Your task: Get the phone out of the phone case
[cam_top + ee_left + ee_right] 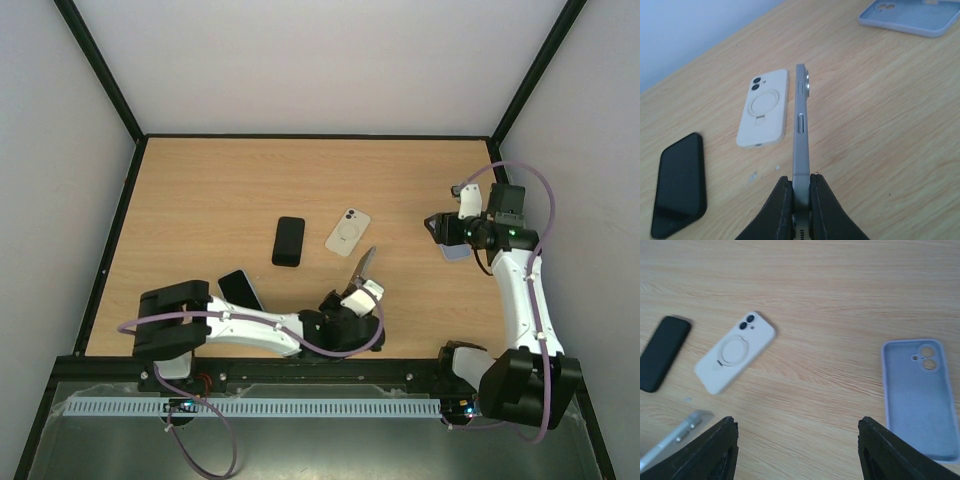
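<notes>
A light wooden table (250, 180) carries four flat things. Near its middle lies a white case (347, 232), back up, with a ring on it and twin lens holes at the far end. Just to its left lies a black slab (289, 241), apart from it. Nearer and further left lies a dark-faced phone (241, 288). Well to the white case's right lies a pale blue case (920, 395), hollow side up.

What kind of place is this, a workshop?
Probably a robotics lab test booth: a wooden table boxed in by plain white walls, a left arm and right arm bolted at its edge, a blue phone case laid out.
</notes>
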Robot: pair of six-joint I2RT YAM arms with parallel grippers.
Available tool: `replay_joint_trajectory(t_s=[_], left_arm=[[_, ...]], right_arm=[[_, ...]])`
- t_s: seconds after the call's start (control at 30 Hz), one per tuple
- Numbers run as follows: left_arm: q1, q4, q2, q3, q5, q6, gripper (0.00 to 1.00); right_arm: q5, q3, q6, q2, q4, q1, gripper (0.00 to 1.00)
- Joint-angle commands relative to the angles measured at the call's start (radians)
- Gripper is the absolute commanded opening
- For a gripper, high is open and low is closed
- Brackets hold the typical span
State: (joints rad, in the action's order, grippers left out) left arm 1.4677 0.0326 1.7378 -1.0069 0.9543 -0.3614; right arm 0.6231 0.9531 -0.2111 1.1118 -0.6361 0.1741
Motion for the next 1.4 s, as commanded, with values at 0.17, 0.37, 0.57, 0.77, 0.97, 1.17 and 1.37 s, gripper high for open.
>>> replay_joint_trajectory(t_s=[0.17,0.37,0.57,0.77,0.97,1.17,1.37], left_arm=[[0.095,-0.8,0.265,-0.332,0.209,-0.391,0.03],[0.085,-0.916,0.407,-0.428,0.249,-0.393,0.03],[0.049,-0.721,0.423,-0.374,0.128,-0.212,0.06],[0.013,-0.568,0.406,-0.334,-0.026,-0.119,0.19],[-0.019,-0.465,0.35,-0.306,-0.173,-0.106,0.37],[-0.107,-0.328,0.168,-0.18,-0.407,-0.138,0.72],[-0.3,-0.188,-0.008,-0.064,-0.628,-0.131,0.92]], right_arm=[[0.092,-0.066,0.16,-0.08,0.1,-0.013,0.63],[0.138,-0.175,0.211,-0.128,0.251,-0.013,0.63],[0.104,-0.178,0.196,-0.123,0.248,-0.013,0.63],[0.093,-0.19,0.192,-0.148,0.256,-0.013,0.63],[0.077,-0.191,0.179,-0.133,0.246,-0.013,0.63],[0.067,-0.19,0.16,-0.121,0.235,-0.012,0.67],[0.073,-0.186,0.146,-0.116,0.224,-0.012,0.68]])
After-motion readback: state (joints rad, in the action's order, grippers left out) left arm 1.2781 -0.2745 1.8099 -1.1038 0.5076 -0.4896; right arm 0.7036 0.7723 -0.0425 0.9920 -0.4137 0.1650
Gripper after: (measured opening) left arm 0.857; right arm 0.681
